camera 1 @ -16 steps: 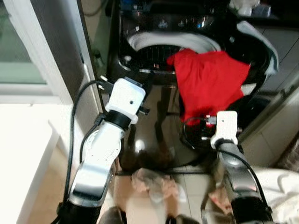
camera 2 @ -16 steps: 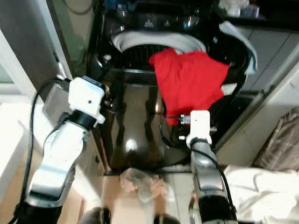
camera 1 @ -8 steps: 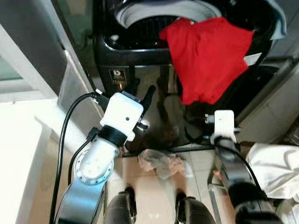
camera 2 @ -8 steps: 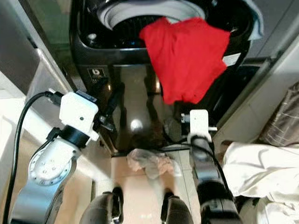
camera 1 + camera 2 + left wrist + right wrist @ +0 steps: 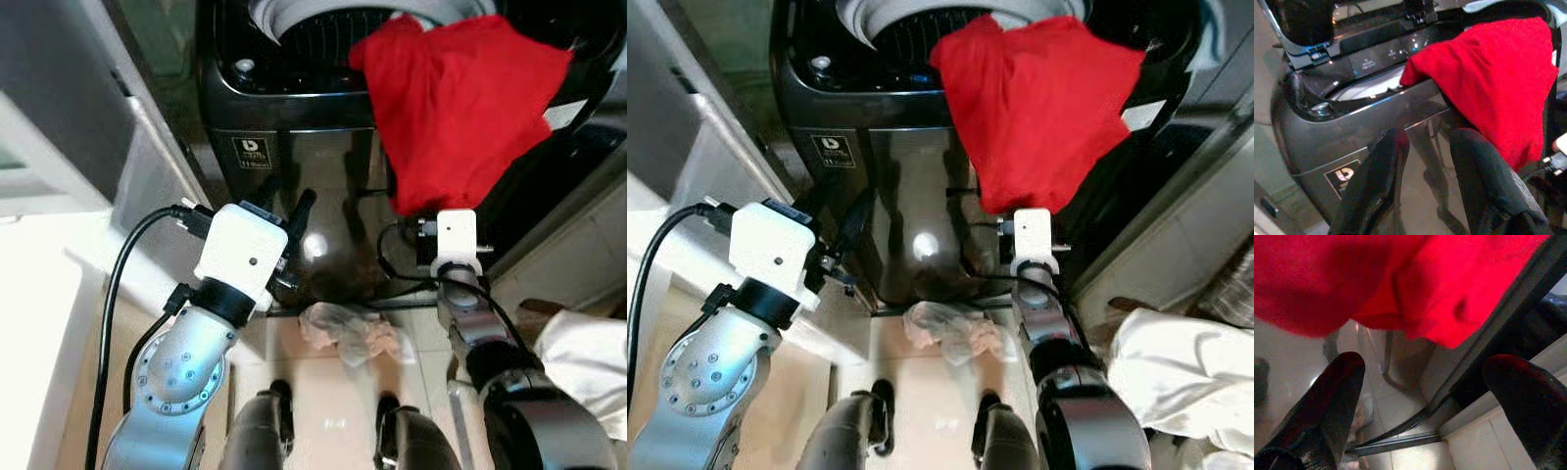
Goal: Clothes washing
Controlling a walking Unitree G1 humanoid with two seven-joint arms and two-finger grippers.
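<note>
A red garment (image 5: 460, 103) drapes over the washing machine (image 5: 284, 147) rim, long axis hanging down its front. Right gripper (image 5: 1435, 396) sits just below the hem, jaws apart; left gripper (image 5: 1425, 161) jaws slightly apart, empty.

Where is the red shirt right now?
The red shirt hangs over the front rim of the black washing machine, on the robot's right side, just above the open right gripper.

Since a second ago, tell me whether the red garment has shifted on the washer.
No. The red garment still hangs over the washer's front rim; the camera moved.
</note>
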